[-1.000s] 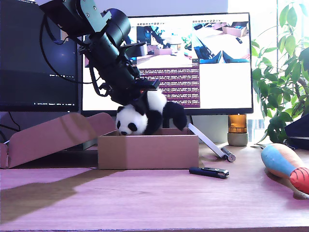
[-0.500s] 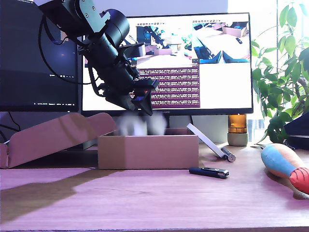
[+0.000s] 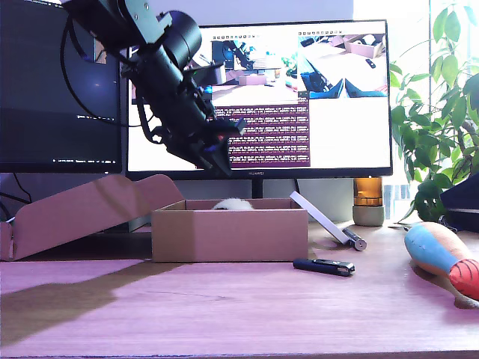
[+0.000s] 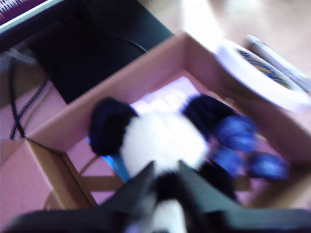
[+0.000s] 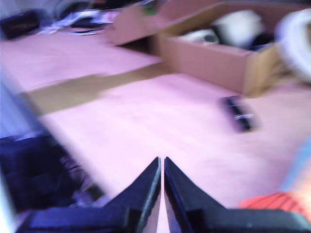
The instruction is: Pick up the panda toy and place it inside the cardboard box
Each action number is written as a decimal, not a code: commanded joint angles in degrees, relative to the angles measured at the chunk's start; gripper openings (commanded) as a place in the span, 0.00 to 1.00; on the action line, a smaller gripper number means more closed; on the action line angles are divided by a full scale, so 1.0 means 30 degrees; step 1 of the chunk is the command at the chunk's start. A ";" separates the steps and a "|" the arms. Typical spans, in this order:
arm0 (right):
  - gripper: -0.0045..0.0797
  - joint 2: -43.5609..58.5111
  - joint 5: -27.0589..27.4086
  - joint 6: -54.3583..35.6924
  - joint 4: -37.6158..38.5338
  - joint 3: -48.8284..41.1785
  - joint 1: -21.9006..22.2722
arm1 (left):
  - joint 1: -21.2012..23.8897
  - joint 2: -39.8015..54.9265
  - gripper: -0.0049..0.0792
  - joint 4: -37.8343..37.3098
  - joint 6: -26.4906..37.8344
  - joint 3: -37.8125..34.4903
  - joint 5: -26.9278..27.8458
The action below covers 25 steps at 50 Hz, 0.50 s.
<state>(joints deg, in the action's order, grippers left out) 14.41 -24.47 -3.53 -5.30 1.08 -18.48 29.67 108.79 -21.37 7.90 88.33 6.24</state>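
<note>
Panda toy (image 4: 160,141) lies inside the cardboard box (image 3: 229,233) (task apparently done); my first tool (image 4: 165,167) hangs parted, empty, above it.

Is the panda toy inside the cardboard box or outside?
Inside: the panda toy lies within the cardboard box walls, only its white top showing above the rim.

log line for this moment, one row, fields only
phase: release | panda toy: inside cardboard box | my first gripper: open above box, empty | my second gripper: shut, over bare table, empty
</note>
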 commanded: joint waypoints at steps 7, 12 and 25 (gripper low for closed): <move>0.04 0.0007 0.2514 0.0270 0.1494 0.0073 0.0736 | -0.0364 -0.1967 0.04 -0.0576 0.0007 0.0109 0.1217; 0.04 0.0000 0.3679 0.0707 0.1690 0.0073 0.1902 | -0.0648 -0.2769 0.04 -0.0940 0.0007 -0.0022 0.1341; 0.04 -0.0175 0.3701 0.2382 0.1545 0.0073 0.6229 | -0.1450 -0.5340 0.04 -0.0765 -0.0066 -0.1559 0.1552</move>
<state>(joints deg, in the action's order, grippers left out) 14.33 -13.50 2.74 -1.06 1.08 -1.48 25.67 95.22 -24.53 7.90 86.91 10.63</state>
